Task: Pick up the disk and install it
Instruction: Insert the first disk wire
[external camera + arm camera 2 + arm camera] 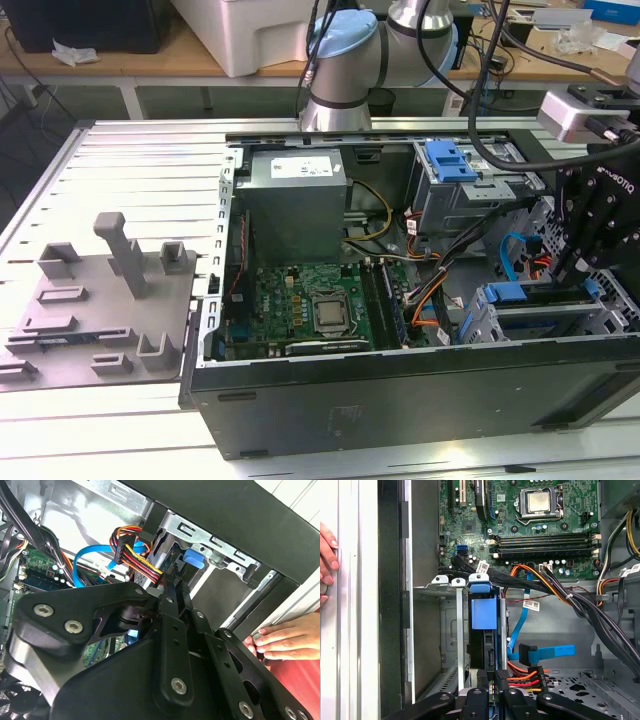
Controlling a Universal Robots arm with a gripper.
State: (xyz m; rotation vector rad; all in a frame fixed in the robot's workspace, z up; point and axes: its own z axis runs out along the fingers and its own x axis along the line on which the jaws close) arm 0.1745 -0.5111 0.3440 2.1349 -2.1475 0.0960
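Note:
The disk (482, 625) stands on edge in a slot of the metal drive cage (449, 630) inside the open computer case, its blue bracket tab at the end towards the motherboard. In the exterior view the disk (520, 295) lies in the cage at the case's right. My gripper (497, 679) is at the disk's near end, fingers drawn close together; whether they touch the disk I cannot tell. In the second wrist view the fingers (172, 597) point into the slot beside the blue tab (192, 559). The black gripper (578, 268) hangs over the cage.
A red-orange power plug (522, 674) and a blue data cable (545, 652) lie close beside the fingers. A person's hand (285, 640) rests outside the case wall. A grey power supply box (295, 200), a bare blue tab (450, 160) and a grey fixture (100, 300) also stand here.

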